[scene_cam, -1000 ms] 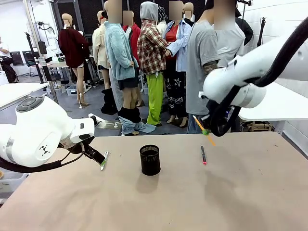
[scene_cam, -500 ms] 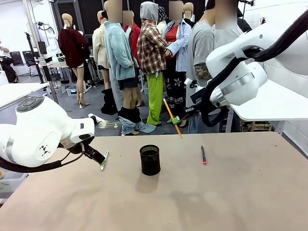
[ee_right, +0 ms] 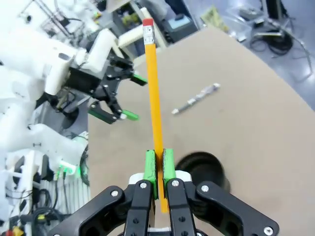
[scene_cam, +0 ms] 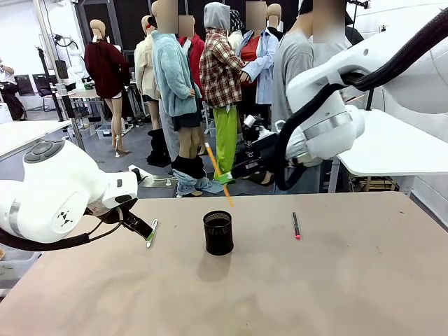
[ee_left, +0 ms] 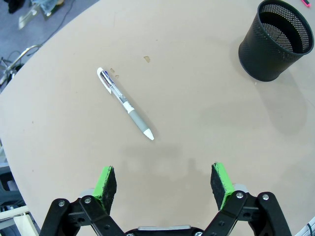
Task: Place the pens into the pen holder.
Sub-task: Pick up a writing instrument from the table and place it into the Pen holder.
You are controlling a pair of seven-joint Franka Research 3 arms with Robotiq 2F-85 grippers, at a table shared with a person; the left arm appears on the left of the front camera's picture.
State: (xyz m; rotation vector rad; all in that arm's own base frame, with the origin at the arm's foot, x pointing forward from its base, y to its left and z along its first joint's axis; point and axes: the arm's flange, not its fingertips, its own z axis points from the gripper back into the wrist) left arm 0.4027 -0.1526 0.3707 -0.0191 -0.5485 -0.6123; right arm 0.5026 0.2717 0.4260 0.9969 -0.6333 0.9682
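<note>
— While the right pincer (scene_cam: 225, 179) hangs above the desk (scene_cam: 336, 280), what has it got?
— It's clamped tight on an orange pencil (scene_cam: 212, 159), gripped nearer the tip, just over the black pen holder (scene_cam: 218, 232).
— Pointing which way?
— Steeply tilted. The eraser end is up and leftward, and the tip is down, just above the holder's rim.
— And the rest?
— A silvery pen (ee_left: 125, 103) lies flat ahead of the left pincer (ee_left: 165, 179), whose fingers stand apart, not touching it. A dark pen (scene_cam: 296, 225) lies right of the holder, well apart, with bare desk all round.
</note>
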